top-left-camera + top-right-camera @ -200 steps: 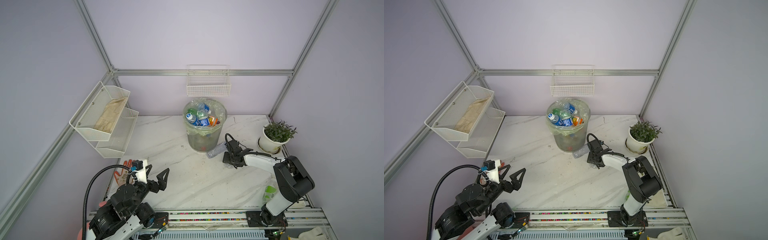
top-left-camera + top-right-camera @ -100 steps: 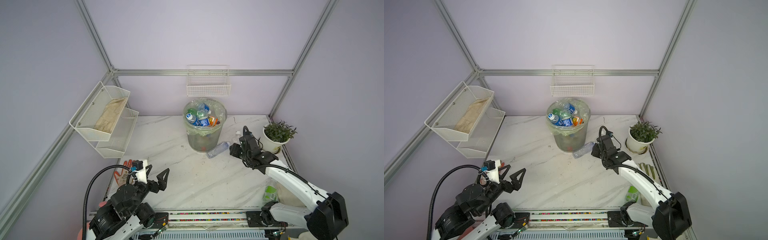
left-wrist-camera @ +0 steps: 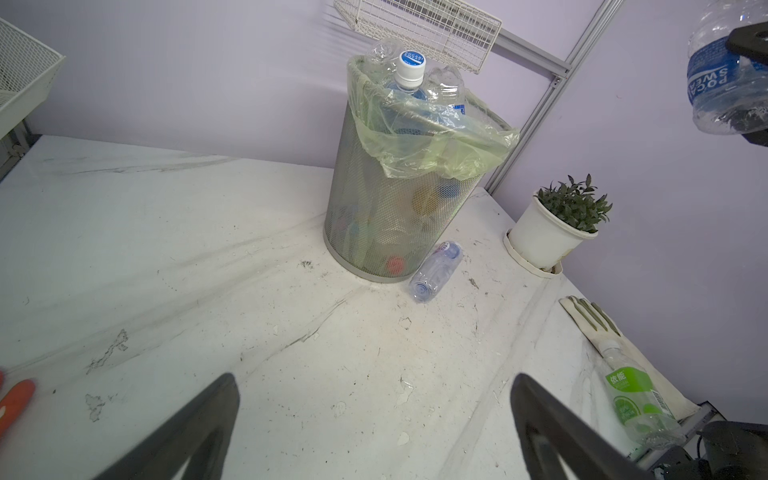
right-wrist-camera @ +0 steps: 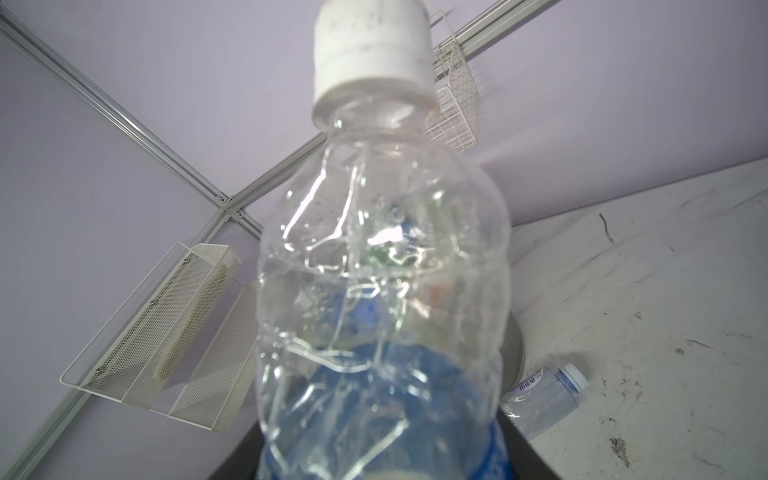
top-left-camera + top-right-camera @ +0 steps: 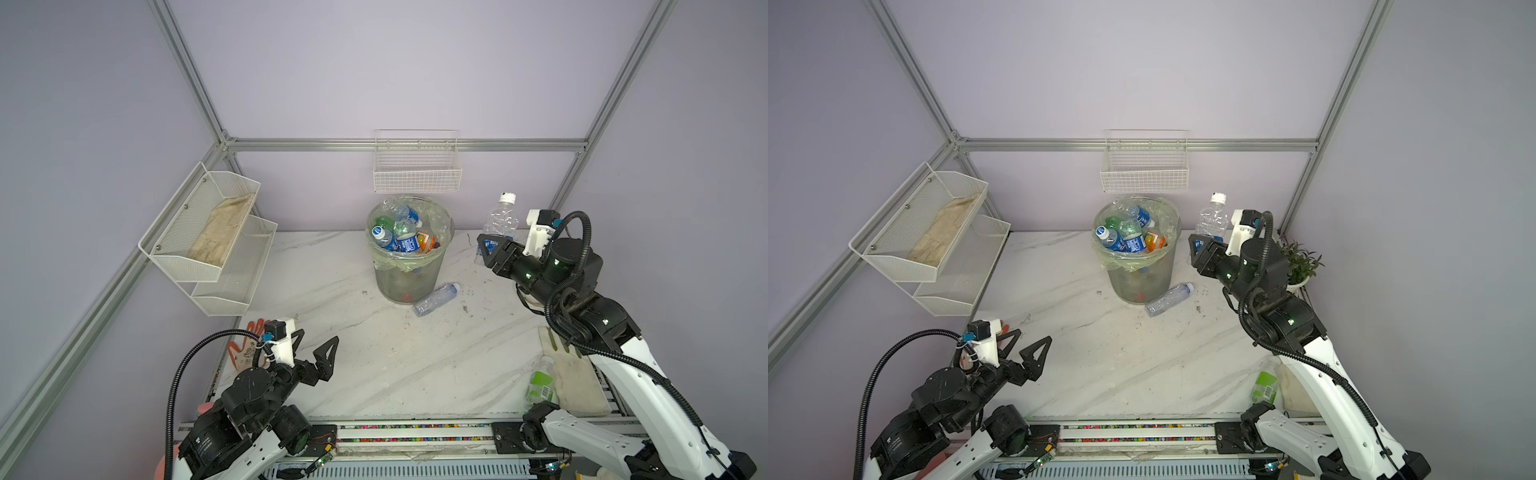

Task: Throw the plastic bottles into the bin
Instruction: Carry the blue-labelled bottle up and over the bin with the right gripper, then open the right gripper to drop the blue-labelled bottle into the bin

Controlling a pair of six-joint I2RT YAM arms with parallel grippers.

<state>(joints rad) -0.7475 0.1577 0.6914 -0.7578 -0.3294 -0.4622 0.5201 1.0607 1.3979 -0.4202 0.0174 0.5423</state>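
Plastic bottle with a green label (image 5: 540, 382) lies nearest, by a glove (image 5: 577, 382) at the tabletop's (image 5: 374, 365) front edge, and the left hand (image 5: 316, 336) waits wide open, empty. Farther on, another bottle (image 5: 436, 298) rests against the bin's (image 5: 409, 278) foot. The right hand (image 5: 492, 249) grips a blue-labelled bottle (image 5: 500, 220) upright beside the bin, not over it yet. Bin's heaped high, three to go, and a wire basket (image 5: 417, 174) hangs close above!

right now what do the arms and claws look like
The left arm and right arm are white links with black joints. The left claw and right claw are black, with triangular cut-out fingers. Each wrist carries a white camera block fed by a ribbed black cable.
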